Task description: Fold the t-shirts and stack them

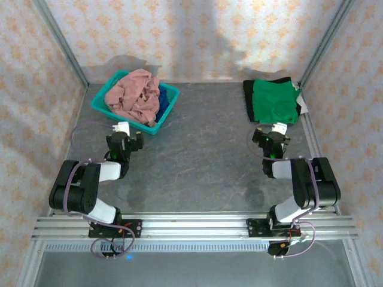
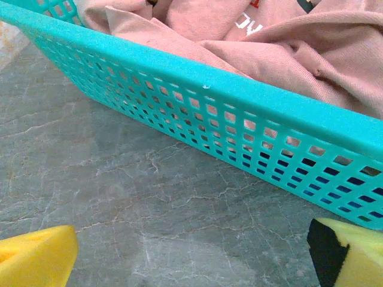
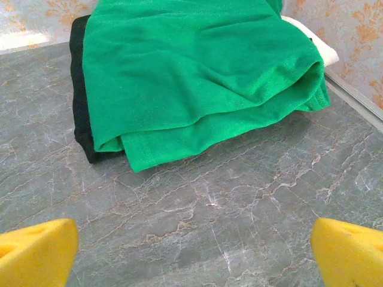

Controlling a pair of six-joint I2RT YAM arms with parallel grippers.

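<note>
As the top view shows, the left gripper (image 1: pixel 123 129) gapes empty beside the basket (image 1: pixel 170 111) at the table's (image 1: pixel 197 161) far-left corner, with the pink tee (image 1: pixel 133 95) heaped inside. The right gripper (image 1: pixel 276 129), equally wide and empty, faces the green tee (image 1: pixel 275 100) at the far-right corner. Left wrist: spread pads (image 2: pixel 36 257) touch nothing, and the pink tee is cut off above. Right wrist: the green tee hides most of a dark tee (image 3: pixel 79 107).

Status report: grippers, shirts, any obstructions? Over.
Open and empty: left gripper, right gripper. Crumpled pink t-shirt in basket; green t-shirt folded atop dark garment. Basket wall faces left gripper.
</note>
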